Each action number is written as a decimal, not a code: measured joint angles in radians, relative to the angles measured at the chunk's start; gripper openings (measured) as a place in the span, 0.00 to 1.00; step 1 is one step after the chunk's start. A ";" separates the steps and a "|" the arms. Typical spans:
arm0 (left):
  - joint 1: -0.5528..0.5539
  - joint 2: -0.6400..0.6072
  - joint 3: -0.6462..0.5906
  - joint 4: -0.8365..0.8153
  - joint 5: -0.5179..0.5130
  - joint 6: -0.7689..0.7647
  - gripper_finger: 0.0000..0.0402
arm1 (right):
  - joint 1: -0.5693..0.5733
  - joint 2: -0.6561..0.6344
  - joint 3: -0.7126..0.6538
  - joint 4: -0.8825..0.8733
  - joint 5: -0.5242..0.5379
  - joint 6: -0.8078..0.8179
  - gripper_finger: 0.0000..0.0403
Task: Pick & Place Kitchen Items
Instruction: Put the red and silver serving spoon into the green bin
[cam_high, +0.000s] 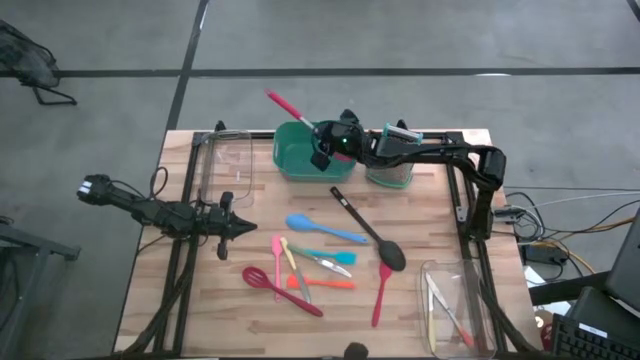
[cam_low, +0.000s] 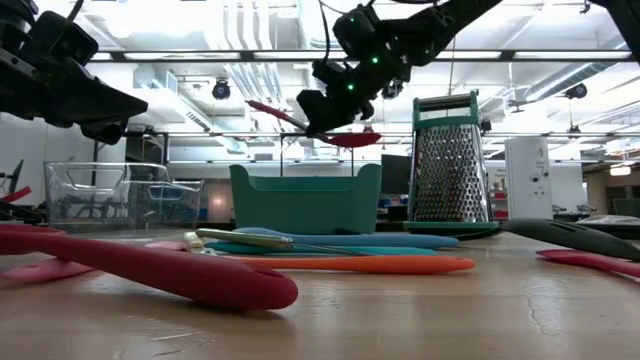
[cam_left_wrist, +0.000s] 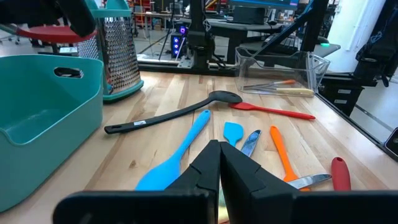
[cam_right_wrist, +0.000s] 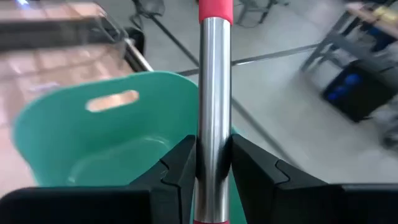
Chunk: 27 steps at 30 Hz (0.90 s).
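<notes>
- near the front edge of the table (cam_high: 420, 190) lie a red spatula (cam_high: 283, 291) and a long red spoon (cam_high: 381, 289), well apart from each other.
- at the front right corner a clear bin (cam_high: 452, 305) holds a few slim utensils.
- just behind the spatula, close together, lie an orange spatula (cam_high: 322, 283), a pink spoon (cam_high: 277, 260), a yellowish one (cam_high: 292, 263) and a small teal spatula (cam_high: 330, 257).
- a blue spoon (cam_high: 325, 229) lies mid-table; beside it the black ladle (cam_high: 367, 229) runs diagonally, bowl toward the front.
- the left gripper (cam_high: 243, 229) hovers at the left side of the table with its fingers pressed together, holding nothing.
- another clear bin (cam_high: 227, 160) stands at the back left corner.
- the teal tub (cam_high: 296, 160) stands at the back centre, the steel grater (cam_high: 392, 172) just beside it on the right.
- the right gripper (cam_high: 323, 133) is above the tub, its fingers clamped on the metal shaft of a red-handled utensil (cam_high: 285, 105); the handle sticks out past the tub's back rim, off the table, and the red head shows in the low view, raised above the tub.
</notes>
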 joint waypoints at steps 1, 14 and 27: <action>0.000 0.000 0.000 0.000 0.000 0.000 0.03 | -0.008 0.000 0.000 0.002 -0.018 0.021 0.22; 0.000 0.000 0.000 0.000 0.000 0.000 0.03 | -0.028 0.002 -0.060 0.092 -0.042 0.053 0.23; 0.000 0.000 0.000 0.000 0.000 0.000 0.03 | -0.031 0.002 -0.089 0.095 -0.048 0.098 0.23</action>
